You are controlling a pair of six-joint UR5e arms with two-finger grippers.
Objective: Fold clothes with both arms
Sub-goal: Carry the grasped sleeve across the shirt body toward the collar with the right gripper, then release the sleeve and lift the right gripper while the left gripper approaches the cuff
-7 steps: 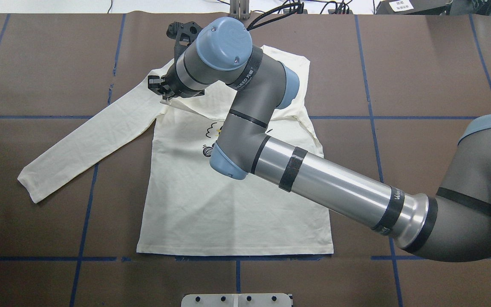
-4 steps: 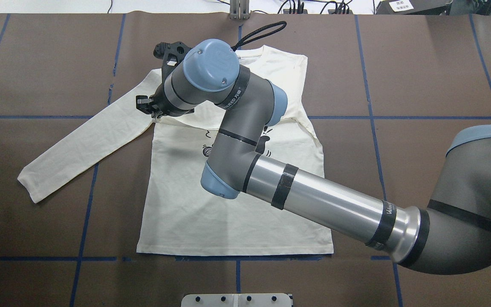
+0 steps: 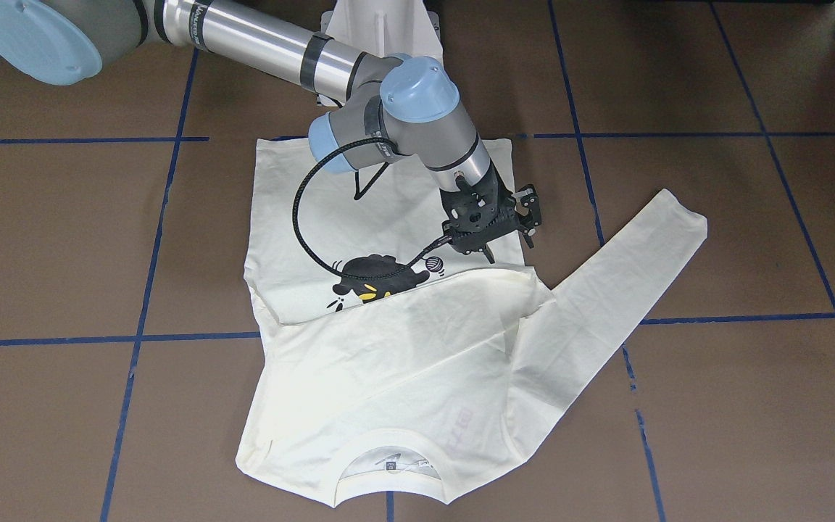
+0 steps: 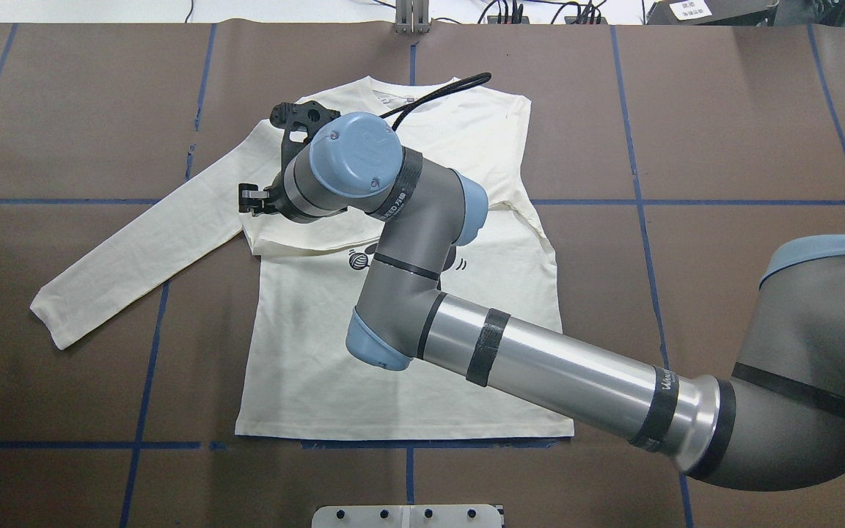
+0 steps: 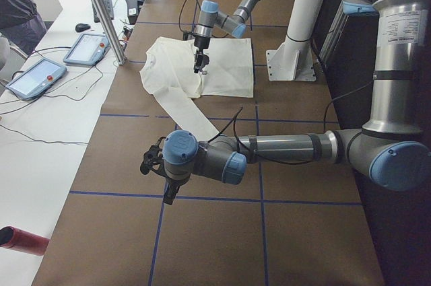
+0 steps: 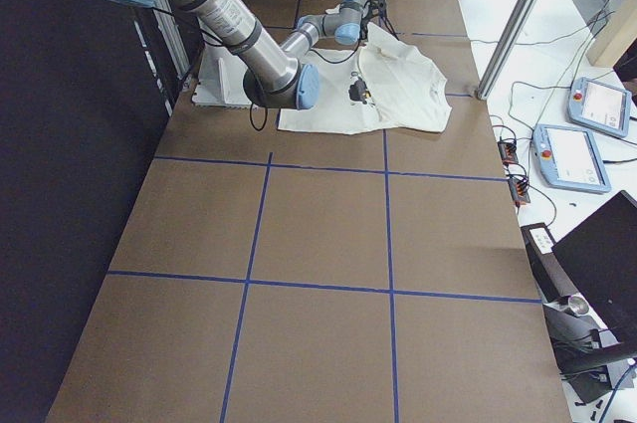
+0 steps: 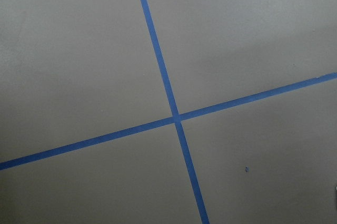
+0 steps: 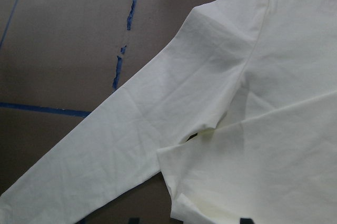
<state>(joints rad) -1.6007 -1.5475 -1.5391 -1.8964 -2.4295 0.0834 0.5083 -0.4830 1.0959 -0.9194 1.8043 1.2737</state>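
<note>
T-shirt (image 4: 393,367) fold slid onto cat print (image 3: 370,279); right gripper (image 3: 510,248) spread at its edge
Sleeve (image 4: 144,264) splayed over desk (image 4: 723,110); left gripper (image 5: 151,163): empty, can't tell if open

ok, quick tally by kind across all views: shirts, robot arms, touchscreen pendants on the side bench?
T-shirt: 1
robot arms: 2
touchscreen pendants: 2
Total: 5
</note>
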